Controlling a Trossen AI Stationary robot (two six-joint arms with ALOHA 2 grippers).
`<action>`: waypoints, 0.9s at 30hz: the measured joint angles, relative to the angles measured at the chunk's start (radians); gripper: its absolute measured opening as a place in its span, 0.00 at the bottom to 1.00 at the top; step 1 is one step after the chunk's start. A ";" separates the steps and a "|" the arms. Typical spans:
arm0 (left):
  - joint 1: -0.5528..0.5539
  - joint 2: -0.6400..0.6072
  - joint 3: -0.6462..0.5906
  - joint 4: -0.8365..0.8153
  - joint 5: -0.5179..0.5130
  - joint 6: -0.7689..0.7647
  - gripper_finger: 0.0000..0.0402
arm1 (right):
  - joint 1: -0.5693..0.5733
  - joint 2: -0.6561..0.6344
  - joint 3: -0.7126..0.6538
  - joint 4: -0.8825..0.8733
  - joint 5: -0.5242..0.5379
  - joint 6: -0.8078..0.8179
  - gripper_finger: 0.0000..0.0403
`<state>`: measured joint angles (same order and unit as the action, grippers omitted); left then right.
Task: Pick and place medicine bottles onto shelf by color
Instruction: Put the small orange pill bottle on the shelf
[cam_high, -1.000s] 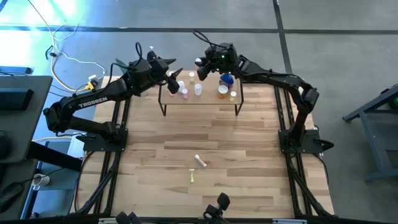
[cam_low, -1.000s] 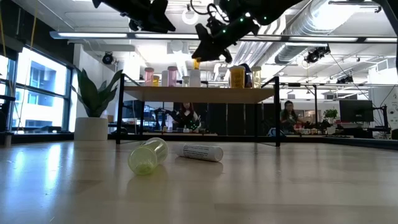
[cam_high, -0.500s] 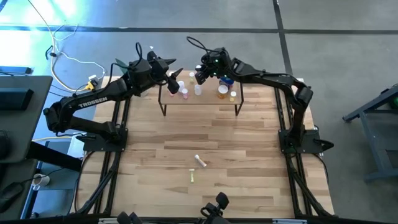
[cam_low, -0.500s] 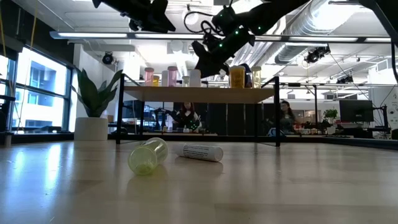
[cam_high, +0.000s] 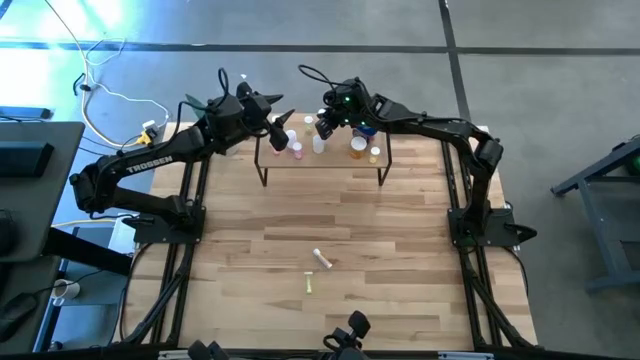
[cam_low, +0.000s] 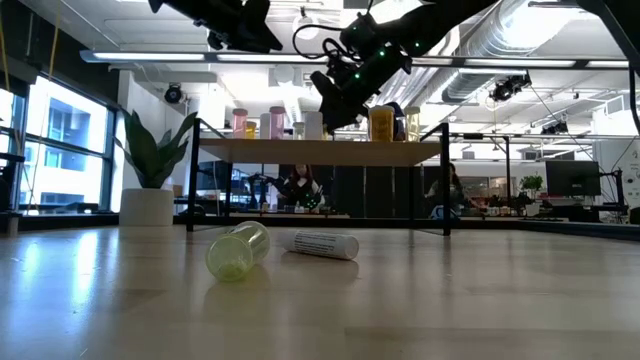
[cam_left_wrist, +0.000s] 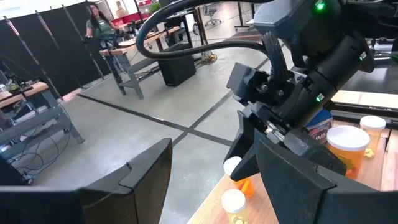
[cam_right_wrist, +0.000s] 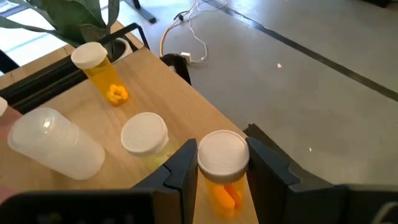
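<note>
The right gripper (cam_right_wrist: 222, 180) has its jaws clamped on an orange bottle (cam_right_wrist: 222, 174) with a white cap, held upright between them above the shelf (cam_high: 335, 160). Just beyond the jaws stand a white-capped bottle (cam_right_wrist: 144, 134), a frosted white bottle (cam_right_wrist: 53, 146) and a yellow bottle (cam_right_wrist: 102, 71). The left gripper (cam_high: 280, 120) hovers beside the shelf's end, its jaws apart and empty.

The word "TROSSEN" is printed in white capitals along the left arm (cam_high: 140, 167), as read in the high view. On the label of the blue bottle (cam_left_wrist: 319, 130), seen in the left wrist view, a few white letters are printed, but only a fragment like "INS" can be made out. No other text can be read.
</note>
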<state>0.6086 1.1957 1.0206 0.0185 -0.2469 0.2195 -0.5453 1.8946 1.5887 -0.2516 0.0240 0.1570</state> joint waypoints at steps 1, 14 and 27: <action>0.000 0.000 0.000 0.000 0.000 0.000 0.56 | 0.000 0.000 0.000 0.000 0.000 0.000 0.25; 0.000 0.000 0.000 0.000 0.000 0.000 0.56 | 0.001 -0.002 0.000 -0.038 -0.001 0.000 0.25; 0.000 0.000 0.000 0.000 0.000 0.000 0.56 | 0.002 -0.002 0.002 -0.055 -0.001 0.018 0.33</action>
<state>0.6086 1.1957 1.0206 0.0181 -0.2466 0.2197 -0.5430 1.8923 1.5902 -0.3069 0.0227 0.1753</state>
